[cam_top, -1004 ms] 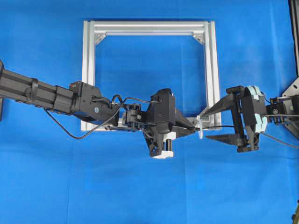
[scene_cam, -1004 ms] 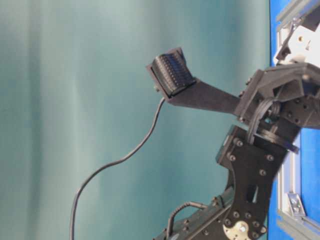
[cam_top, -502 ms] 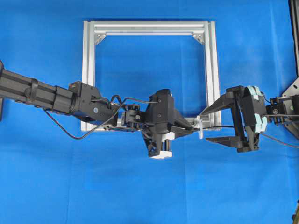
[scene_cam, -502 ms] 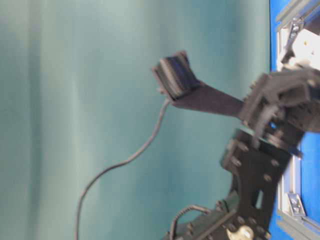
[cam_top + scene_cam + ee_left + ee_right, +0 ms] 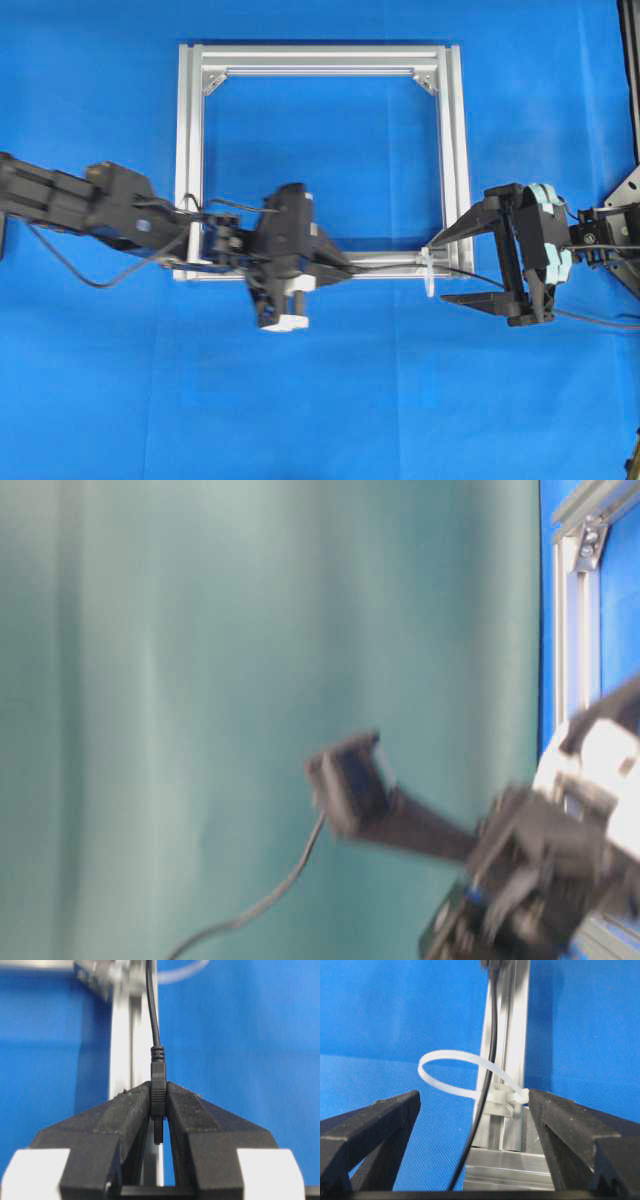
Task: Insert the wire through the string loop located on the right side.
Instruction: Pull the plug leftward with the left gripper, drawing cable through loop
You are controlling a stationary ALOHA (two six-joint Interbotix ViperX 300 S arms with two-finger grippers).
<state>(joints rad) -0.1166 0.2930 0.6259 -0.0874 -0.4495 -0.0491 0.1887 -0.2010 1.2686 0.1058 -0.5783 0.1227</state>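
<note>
The left gripper [image 5: 158, 1110] pinches the wire's [image 5: 152, 1010] plug over the aluminium frame's [image 5: 190, 150] near bar. The wire runs through the string loop [image 5: 465, 1077] at the frame's right corner. The right gripper [image 5: 462, 265] hangs spread wide around the loop, holding nothing
</note>
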